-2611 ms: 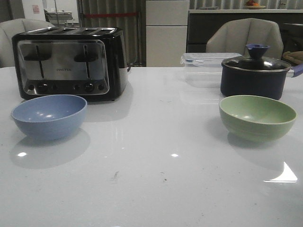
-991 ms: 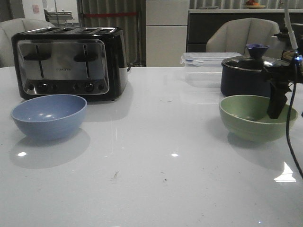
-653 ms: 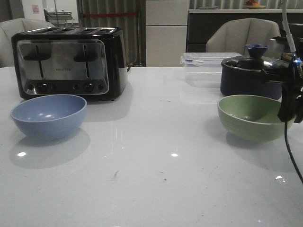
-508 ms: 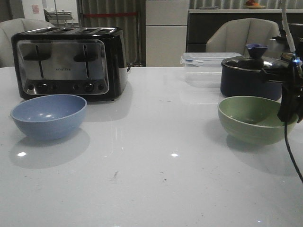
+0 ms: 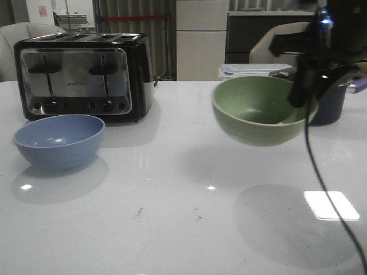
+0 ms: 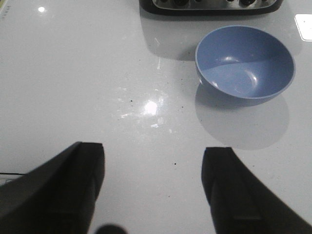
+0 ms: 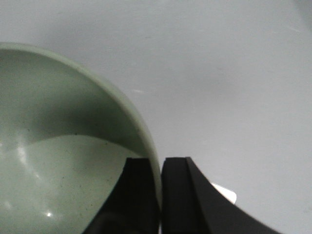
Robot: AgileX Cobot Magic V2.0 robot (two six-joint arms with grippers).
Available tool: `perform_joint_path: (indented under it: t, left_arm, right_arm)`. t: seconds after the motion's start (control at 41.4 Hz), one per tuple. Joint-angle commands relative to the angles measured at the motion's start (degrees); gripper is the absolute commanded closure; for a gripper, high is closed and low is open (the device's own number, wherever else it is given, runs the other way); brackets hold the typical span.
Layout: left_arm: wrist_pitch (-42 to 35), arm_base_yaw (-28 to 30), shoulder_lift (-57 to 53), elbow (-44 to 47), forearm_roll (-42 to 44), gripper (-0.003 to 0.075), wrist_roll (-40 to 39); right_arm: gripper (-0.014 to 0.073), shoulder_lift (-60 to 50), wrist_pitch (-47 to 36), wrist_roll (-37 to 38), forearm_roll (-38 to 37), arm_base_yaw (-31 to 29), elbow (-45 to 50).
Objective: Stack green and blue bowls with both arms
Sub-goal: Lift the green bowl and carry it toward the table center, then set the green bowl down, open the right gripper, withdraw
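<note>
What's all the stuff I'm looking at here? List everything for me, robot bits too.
Green bowl: one, sage green, held in the air above the table's right half.
Blue bowl: one, dusty blue, on the table at left, before the toaster.
Toaster: one, black and chrome, back left.
Pot: one, dark navy, back right, mostly hidden.
Clear container: one, transparent, back right.
Table: one, white.
Right gripper: one, black, pinching the green bowl's rim.
Left gripper: one, black, open above the table.

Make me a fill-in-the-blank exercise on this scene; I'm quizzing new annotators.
1. The right gripper pinches the rim of the ____ bowl.
2. That bowl hangs ____ the table.
3. The blue bowl sits in front of the ____.
4. The left gripper is ____.

Missing: green; above; toaster; open
</note>
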Motion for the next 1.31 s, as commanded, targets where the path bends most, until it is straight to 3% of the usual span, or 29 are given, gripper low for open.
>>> perform_joint_path:
  t: [0.0, 0.193, 0.556, 0.677, 0.846, 0.894, 1.039, 1.281]
  left_arm:
    - [-4.37, 0.03, 0.28, -2.08, -0.24, 0.0232, -0.3]
    - [-4.37, 0.03, 0.28, -2.08, -0.24, 0.0232, -0.3]
    - [-4.37, 0.03, 0.28, -2.08, -0.24, 0.0232, -0.3]
    - [-4.37, 0.03, 0.28, -2.08, -0.24, 0.0232, -0.3]
    - [-4.37, 0.03, 0.28, -2.08, -0.24, 0.0232, -0.3]
    - [-4.37, 0.03, 0.28, -2.08, -0.24, 0.0232, -0.3]
    - [-4.37, 0.03, 0.28, -2.08, -0.24, 0.0232, -0.3]
    - [-4.48, 0.03, 0.28, -2.08, -0.24, 0.0232, -0.3]
  right_arm:
    - [0.0537, -2.37, -1.51, -0.97, 0.71, 5.47, -1.71]
    - [0.0537, 1.18, -2.36, -0.97, 0.78, 12.28, -1.71]
    - [0.0531, 7.14, -2.23, -0.97, -0.01, 13.0, -1.71]
    - [0.0431, 7.09, -2.29, -0.97, -0.58, 13.0, -1.71]
    - [0.0147, 5.89, -1.7, -0.97, -1.25, 13.0, -1.76]
    - [0.0104, 4.69, -1.77, -0.97, -1.25, 13.0, -1.71]
    - [0.0086, -1.9, -5.26, -2.73, -1.25, 13.0, 0.58]
    - [0.0086, -19.96, -12.82, -5.14, -1.25, 13.05, 14.49]
